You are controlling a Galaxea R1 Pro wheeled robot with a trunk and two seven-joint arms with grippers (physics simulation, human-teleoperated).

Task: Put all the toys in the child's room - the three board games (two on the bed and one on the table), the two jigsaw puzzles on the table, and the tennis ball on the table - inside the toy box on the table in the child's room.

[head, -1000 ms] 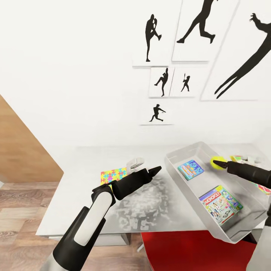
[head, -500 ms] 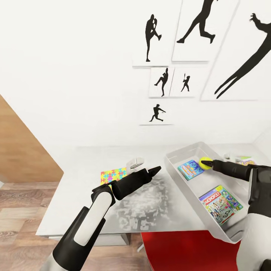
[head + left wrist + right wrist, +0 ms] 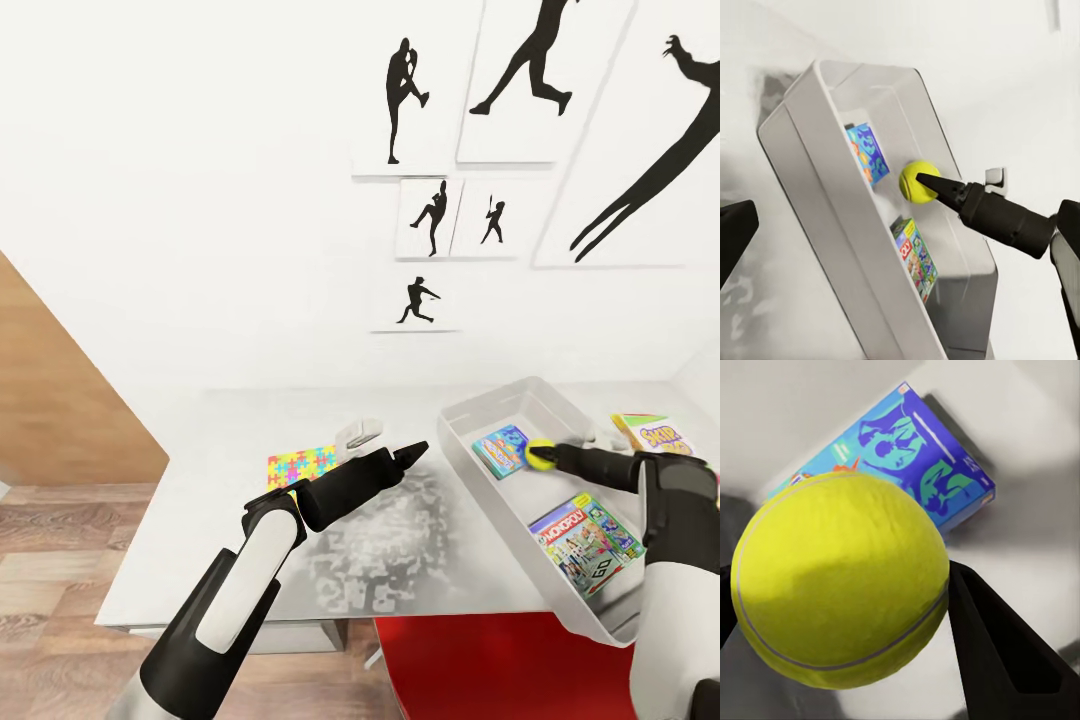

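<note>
My right gripper is shut on the yellow-green tennis ball, holding it over the inside of the grey toy box, just above a blue board game. The Monopoly board game lies nearer in the box. From the left wrist camera, the ball hangs over the box. Up close, the ball sits between the black fingers over the blue box. The Skip-Bo game lies on the table beyond the box. A jigsaw puzzle lies by my left gripper, which is open and empty.
A small white object sits on the table behind my left gripper. Something red stands under the table's near edge. A brown wooden door is at the left, and athlete silhouettes hang on the white wall.
My right gripper has carried the tennis ball leftward and lower into the box, towards the blue game, uncovering the Skip-Bo box behind. The left arm has stayed still.
</note>
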